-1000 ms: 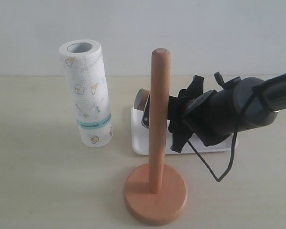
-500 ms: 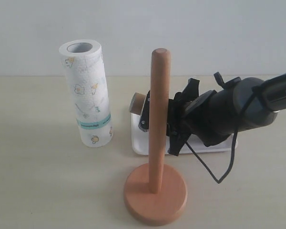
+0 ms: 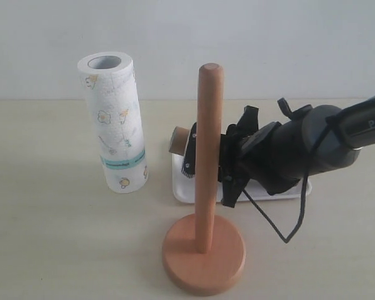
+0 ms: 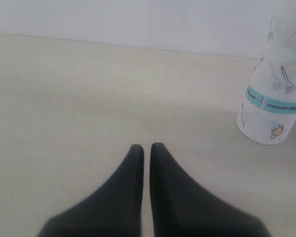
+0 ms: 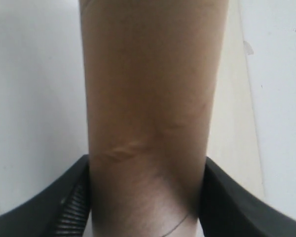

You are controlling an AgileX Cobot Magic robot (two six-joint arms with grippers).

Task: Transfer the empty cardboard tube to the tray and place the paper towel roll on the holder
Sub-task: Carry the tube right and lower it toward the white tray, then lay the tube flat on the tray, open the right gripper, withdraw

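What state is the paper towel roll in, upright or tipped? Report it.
Upright: the paper towel roll stands on end on the table, open core on top.

Readable text: one fragment recorded. White lettering is borne by the dark right arm point(image 3: 362, 122) and is cut by the picture edge; roughly "PiP" can be made out. On the paper towel roll point(image 3: 112, 119), marks on the teal band point(image 3: 122, 160) cannot be read.
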